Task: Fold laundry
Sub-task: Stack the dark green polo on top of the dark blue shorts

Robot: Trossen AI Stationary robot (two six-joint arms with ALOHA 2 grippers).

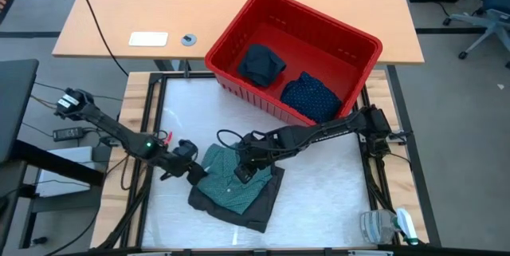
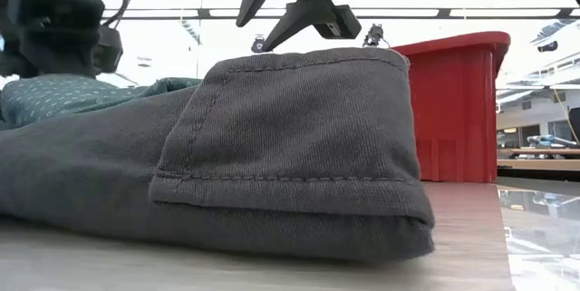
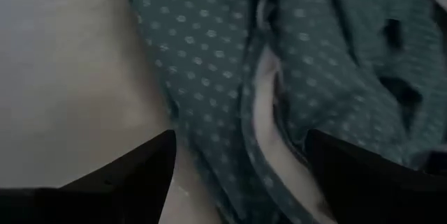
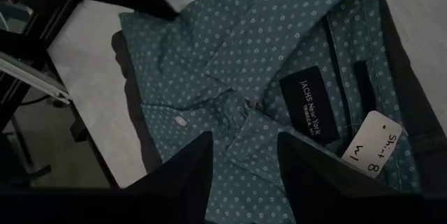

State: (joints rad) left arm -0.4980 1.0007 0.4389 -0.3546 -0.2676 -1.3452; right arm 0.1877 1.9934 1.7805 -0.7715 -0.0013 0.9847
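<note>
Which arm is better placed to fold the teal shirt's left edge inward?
Left: the left gripper, open, sits at the teal dotted shirt's left edge, while the right gripper hovers over its collar.

Light wood desk point(image 1: 239, 9) behind the work table, white pad point(image 1: 148, 39) and small round disc point(image 1: 188, 40) on it, black cable point(image 1: 96, 17) draped across. Grey floor point(image 1: 462, 128). Blue office chair point(image 1: 486, 17) at far right. Low view: bright ceiling light strips point(image 2: 163, 12).
</note>
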